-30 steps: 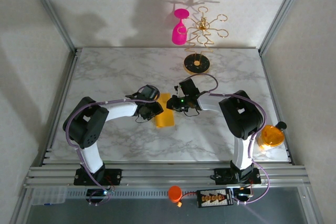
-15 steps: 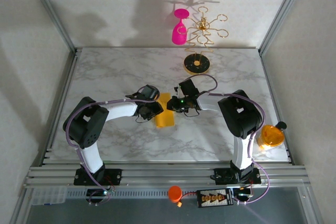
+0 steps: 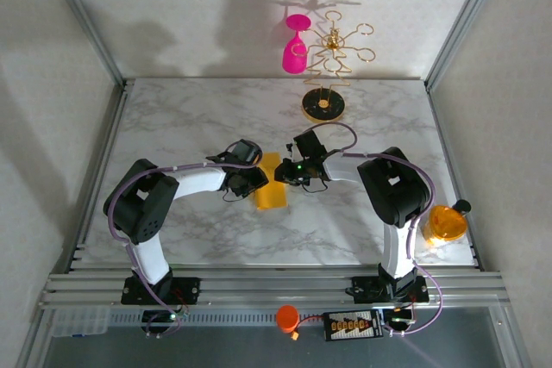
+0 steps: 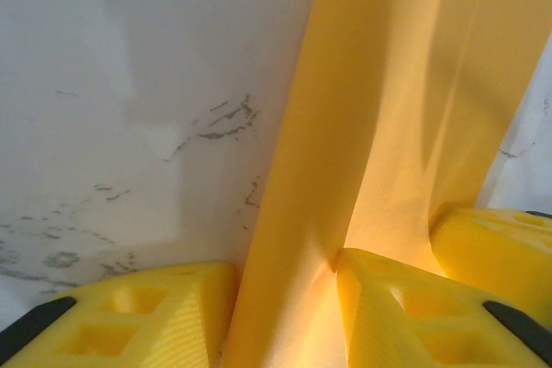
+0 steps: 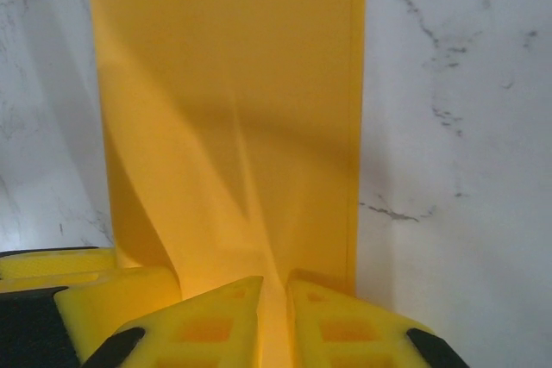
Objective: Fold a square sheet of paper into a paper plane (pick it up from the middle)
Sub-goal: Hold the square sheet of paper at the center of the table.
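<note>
The orange-yellow sheet of paper (image 3: pixel 272 192) sits mid-table, folded into a long strip between my two arms. My left gripper (image 3: pixel 258 181) meets it from the left. In the left wrist view a raised fold of the paper (image 4: pixel 371 109) runs up between the fingers of the left gripper (image 4: pixel 285 299), and the right finger dents it. My right gripper (image 3: pixel 284 172) comes in from the right. Its jaws (image 5: pixel 274 299) are nearly together, pinching a ridge of the paper (image 5: pixel 233 84). The paper's far end lies flat on the marble.
A gold stand (image 3: pixel 324 106) with a pink wine glass (image 3: pixel 295 49) hanging on it stands at the back. A round orange disc (image 3: pixel 444 223) sits at the table's right edge beside the right arm's base. Marble table (image 3: pixel 190 118) lies open to the left.
</note>
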You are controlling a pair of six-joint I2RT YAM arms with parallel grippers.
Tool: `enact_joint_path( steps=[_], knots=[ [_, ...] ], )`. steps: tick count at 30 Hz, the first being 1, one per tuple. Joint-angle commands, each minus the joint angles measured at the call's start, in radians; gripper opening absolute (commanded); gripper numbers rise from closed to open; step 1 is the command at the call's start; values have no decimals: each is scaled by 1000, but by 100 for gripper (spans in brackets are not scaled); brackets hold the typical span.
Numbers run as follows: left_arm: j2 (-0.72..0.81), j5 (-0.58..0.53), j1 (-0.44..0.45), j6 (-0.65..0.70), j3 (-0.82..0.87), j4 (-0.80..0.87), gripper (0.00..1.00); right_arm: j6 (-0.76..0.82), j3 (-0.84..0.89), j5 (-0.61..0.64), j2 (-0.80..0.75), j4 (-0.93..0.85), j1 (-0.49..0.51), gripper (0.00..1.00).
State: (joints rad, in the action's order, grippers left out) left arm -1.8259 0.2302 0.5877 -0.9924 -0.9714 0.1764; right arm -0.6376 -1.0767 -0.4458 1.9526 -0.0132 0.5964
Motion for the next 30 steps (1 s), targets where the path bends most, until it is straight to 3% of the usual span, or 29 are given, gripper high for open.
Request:
enact_joint_path(
  steps=[1,9,17,20,26,30],
  knots=[
    [-250,20,43,-27,112,-21,41,31,-18,37,33,-78,11,16],
    [-169,9,41,-11,73,5,41,50,4,94,91,-168,10,14],
    [40,-159,-2,58,-88,225,49,73,11,171,145,-260,6,9],
    [108,-194,-21,80,-99,237,49,76,8,203,165,-288,6,8],
    [186,-24,-28,125,-113,65,43,68,3,256,179,-315,6,7],
    [148,86,-28,141,-111,-11,33,64,-5,262,190,-318,7,6]
  ],
)
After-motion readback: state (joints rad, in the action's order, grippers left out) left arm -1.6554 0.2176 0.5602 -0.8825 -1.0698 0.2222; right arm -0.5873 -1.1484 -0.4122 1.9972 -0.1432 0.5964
